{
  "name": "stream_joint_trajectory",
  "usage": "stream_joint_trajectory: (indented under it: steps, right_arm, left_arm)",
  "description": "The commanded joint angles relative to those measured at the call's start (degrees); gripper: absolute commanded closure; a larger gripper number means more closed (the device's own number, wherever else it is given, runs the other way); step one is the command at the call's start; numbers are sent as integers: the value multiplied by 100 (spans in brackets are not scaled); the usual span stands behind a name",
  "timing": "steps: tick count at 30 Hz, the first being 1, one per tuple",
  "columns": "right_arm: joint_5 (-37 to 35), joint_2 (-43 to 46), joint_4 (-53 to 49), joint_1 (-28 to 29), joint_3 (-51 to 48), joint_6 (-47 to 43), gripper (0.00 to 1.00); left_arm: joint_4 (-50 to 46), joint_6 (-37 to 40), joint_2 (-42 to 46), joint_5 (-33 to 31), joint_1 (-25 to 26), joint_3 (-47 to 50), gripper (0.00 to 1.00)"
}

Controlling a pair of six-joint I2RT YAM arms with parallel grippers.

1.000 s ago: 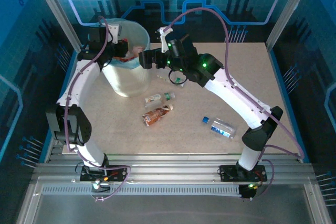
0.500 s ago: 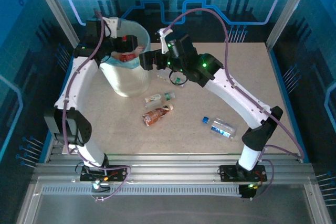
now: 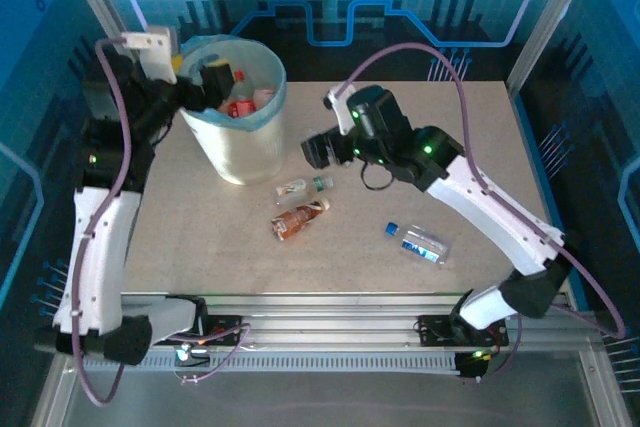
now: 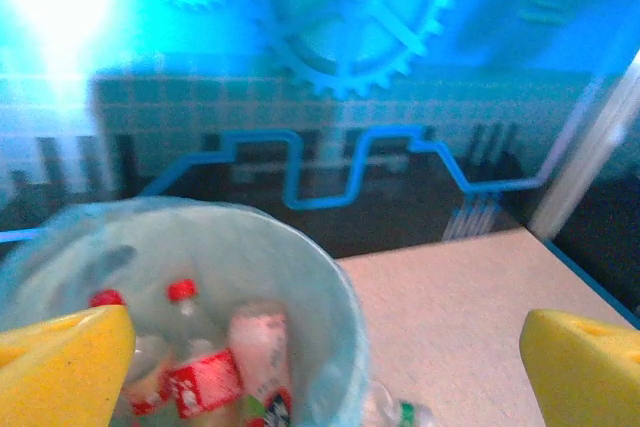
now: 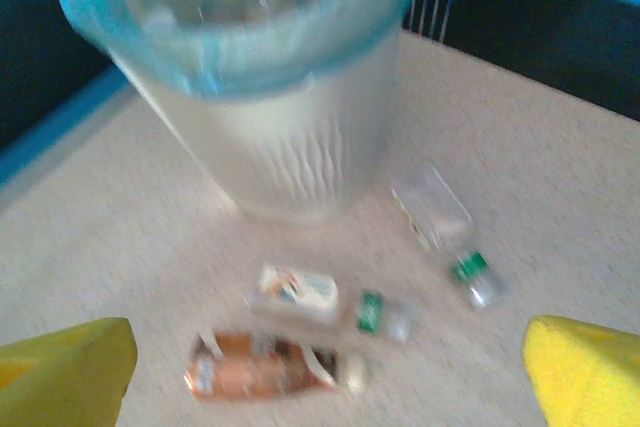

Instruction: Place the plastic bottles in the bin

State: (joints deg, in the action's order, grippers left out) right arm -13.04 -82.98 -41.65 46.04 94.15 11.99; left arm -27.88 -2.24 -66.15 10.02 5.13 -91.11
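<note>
Left gripper (image 4: 322, 367): pads spread wide, nothing between them, hanging at the mouth of the bin (image 3: 240, 152), the spot where a bottle would be let fall. Red-capped bottles (image 4: 205, 372) lie heaped inside. Right gripper (image 5: 325, 372): also fully spread and empty, tilted down over the table (image 3: 200, 237), likely lining up a pick. Below it lie a clear green-capped bottle (image 5: 330, 302), an orange bottle (image 5: 265, 375) just beside it, and another clear bottle (image 5: 445, 232) near the bin's foot. The right wrist view is blurred, so the target is uncertain. A blue-capped bottle (image 3: 417, 243) lies well apart.
</note>
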Motion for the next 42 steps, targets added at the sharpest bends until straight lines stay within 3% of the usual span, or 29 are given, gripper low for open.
stream_joint_trajectory:
  steps: [1,8,14,18,23,27,31,38,42]
  right_arm:
    - [-47,466,-592,-59,-809,-998,0]
    - [-389,1057,-1961,-352,-2280,-1720,0]
    - [-771,1210,-2608,-592,-3099,-2669,0]
    - [-114,1284,-2351,-1126,-3342,-3136,0]
    - [377,1272,-2095,-1728,-3963,-3813,0]
    - [650,1237,-1731,-1826,-4343,-3950,0]
    - [285,1007,-1177,-1967,-4774,-3969,0]
    - [287,227,-766,-2402,-4675,-3983,1]
    - [407,-230,-736,-2453,-4524,-3960,10]
  left_arm:
    - [-18,491,283,504,601,677,1]
    - [-501,1276,597,703,2163,1618,1]
    - [-250,1114,623,1305,2734,2576,1]
    - [103,1275,592,1649,3026,3181,1]
    - [351,1955,590,1940,3238,3610,1]
    - [648,2306,578,1969,3240,3893,1]
    - [683,2469,401,2000,3246,3892,1]
    - [589,2647,258,1913,3258,3811,1]
    - [559,2698,366,1775,3256,3902,1]
